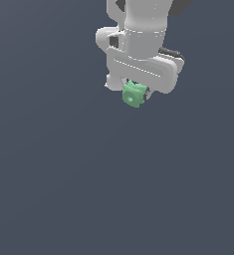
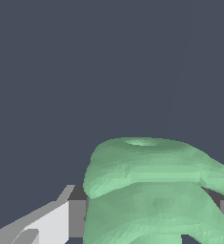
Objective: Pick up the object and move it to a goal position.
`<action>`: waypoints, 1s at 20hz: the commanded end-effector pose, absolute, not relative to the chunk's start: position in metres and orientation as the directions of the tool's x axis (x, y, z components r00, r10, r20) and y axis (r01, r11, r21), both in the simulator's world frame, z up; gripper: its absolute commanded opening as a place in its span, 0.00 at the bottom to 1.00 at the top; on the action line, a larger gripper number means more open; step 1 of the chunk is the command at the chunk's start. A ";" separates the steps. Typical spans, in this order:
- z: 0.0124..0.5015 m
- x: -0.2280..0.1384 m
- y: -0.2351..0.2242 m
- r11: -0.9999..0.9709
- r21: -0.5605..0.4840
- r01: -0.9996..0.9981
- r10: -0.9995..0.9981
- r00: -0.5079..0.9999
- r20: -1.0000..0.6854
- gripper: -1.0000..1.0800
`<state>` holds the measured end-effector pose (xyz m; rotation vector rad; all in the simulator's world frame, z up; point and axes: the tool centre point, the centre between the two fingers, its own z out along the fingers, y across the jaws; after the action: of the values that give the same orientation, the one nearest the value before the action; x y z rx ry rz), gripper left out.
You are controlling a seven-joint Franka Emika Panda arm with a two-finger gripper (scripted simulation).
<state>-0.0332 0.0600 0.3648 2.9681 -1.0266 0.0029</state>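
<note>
Filling the near part of the wrist view, the object is a light-green lumpy block seated between the fingers, one grey pad showing on each side of it and pressed against its flanks. From the exterior view the same block hangs just under the gripper, its lower half poking out below the white hand with a faint round mark on the face toward the camera. So the fingers are clenched on the object, which sits centred in their gap rather than off to one side; it is roughly cube-shaped, with no clear long axis to align. Around it there is only a flat dark grey-blue surface, and I cannot tell how high above it the block is carried. No goal marker shows in either view, so which way the carry must go cannot be judged; the grasp itself looks done.
</note>
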 end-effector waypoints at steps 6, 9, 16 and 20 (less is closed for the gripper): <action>0.423 -0.022 0.075 -0.786 0.001 -0.618 -0.618 0.786 0.001 0.00; 0.438 -0.019 0.079 -0.787 0.000 -0.617 -0.617 0.787 0.000 0.00; 0.459 -0.013 0.084 -0.787 0.000 -0.617 -0.617 0.787 0.000 0.00; 0.464 -0.011 0.086 -0.787 0.000 -0.617 -0.617 0.787 0.000 0.00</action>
<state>-0.0120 0.0853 0.4624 2.9692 -1.0259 0.0008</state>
